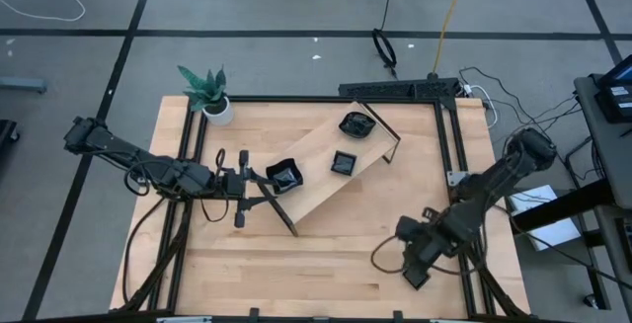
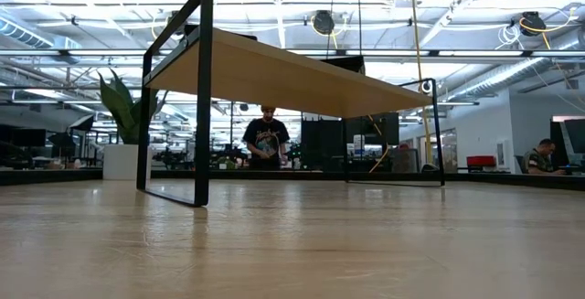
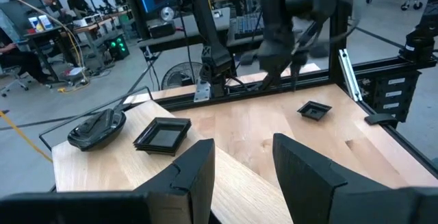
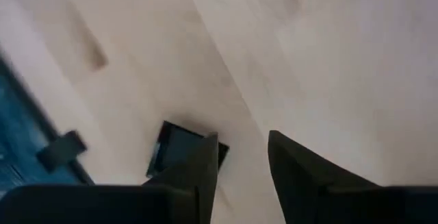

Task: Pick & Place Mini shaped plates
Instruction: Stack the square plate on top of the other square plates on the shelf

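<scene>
The pale wooden tray (image 1: 318,187) stands on its black end rails at an angle across the table's middle. On it are three black mini shaped plates: a rounded one (image 1: 356,123), a square one (image 1: 344,163) and one (image 1: 284,175) near the left end. My left gripper (image 1: 259,179) points level over that left end, open, with bare tray wood (image 3: 102,162) between its fingers (image 3: 198,172). My right gripper (image 4: 243,145) hangs open, pointing down, over the table's near right part, just beside a square black plate (image 4: 176,150) that lies flat on the table (image 3: 315,110).
A potted plant (image 1: 209,94) stands at the far left corner. A black frame (image 1: 449,135) runs along the table's sides, and a black bar (image 1: 400,89) along its far edge. The near middle of the table (image 1: 316,274) is bare wood. A person (image 2: 266,139) stands in the room beyond.
</scene>
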